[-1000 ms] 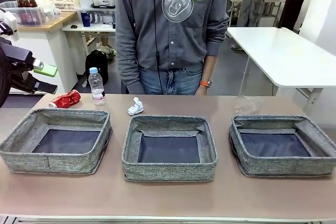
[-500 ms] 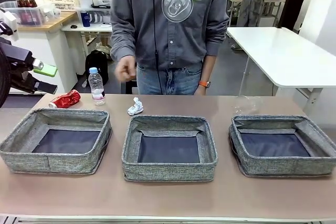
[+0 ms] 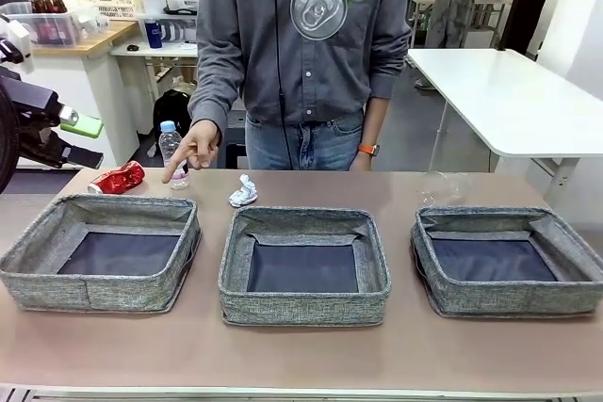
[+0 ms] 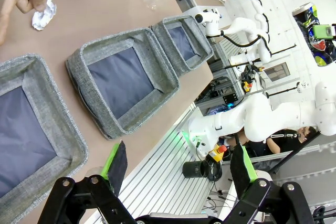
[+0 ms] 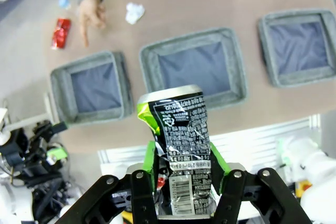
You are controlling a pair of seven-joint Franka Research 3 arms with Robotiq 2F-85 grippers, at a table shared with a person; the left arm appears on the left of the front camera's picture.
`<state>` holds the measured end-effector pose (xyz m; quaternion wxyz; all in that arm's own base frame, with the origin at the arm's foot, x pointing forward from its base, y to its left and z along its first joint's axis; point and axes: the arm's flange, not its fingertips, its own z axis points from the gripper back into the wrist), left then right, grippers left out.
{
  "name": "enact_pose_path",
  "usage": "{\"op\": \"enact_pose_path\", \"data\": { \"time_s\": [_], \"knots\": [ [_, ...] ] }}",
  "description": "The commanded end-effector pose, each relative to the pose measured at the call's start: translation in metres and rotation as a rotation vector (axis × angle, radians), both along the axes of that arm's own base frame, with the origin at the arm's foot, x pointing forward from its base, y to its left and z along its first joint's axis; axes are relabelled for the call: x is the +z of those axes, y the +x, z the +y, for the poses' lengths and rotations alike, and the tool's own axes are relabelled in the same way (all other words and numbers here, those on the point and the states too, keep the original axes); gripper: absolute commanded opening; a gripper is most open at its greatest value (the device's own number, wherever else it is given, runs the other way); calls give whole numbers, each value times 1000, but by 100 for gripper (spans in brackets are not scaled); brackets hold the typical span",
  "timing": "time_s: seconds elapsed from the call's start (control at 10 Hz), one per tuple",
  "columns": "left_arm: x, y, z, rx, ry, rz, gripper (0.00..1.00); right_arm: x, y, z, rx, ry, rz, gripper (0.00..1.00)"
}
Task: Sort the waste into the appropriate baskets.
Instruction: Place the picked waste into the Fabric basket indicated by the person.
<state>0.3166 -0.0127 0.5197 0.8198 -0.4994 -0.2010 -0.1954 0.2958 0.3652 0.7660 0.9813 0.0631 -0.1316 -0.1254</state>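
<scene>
Right fingers (image 5: pixel 149 167) clench the dark drink can (image 5: pixel 178 129) between them; left fingers (image 4: pixel 116 162) hang released. Far beyond both, past the baskets (image 3: pixel 303 306), the person's hand (image 3: pixel 196 150) has just dropped to point at the left basket, likely flagging where the can should go.

The left basket (image 3: pixel 94 291), the middle basket (image 3: pixel 301 306) and the right basket (image 3: pixel 513 297) are of grey woven cloth, rough and matt (their dark bottoms look smoother). The table (image 3: pixel 301 355) is smooth and matt. The dented red can (image 3: pixel 118 178) is glossy metal. The dark drink can (image 5: pixel 181 150) is shiny printed metal, creased. The plastic bottle (image 3: pixel 169 140) and the plastic cup (image 3: pixel 443 185) are clear and glossy. The paper wad (image 3: pixel 243 192) is white, crumpled and matt.
</scene>
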Motion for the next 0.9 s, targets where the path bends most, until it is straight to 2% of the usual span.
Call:
{"op": "enact_pose_path", "data": {
  "time_s": [0.0, 0.4, 0.5, 0.6, 0.8],
  "knots": [
    [-1, 1, -2, -9, -14, -21, 100, 1, -2, -1, -6, -1, 1, 43],
    [-1, 1, -2, -9, -14, -21, 100, 1, -2, -1, -6, -1, 1, 43],
    [0, 0, 0, 0, 0, 0, 100, 0, 0, 0, 0, 0, 0, 43],
    [3, -3, 10, -43, 87, 3, 100, -16, 8, 18, 123, -21, -30, 43],
    [14, -19, 63, 47, 315, 9, 100, -56, 27, 79, 337, -10, -89, 43]
  ]
}}
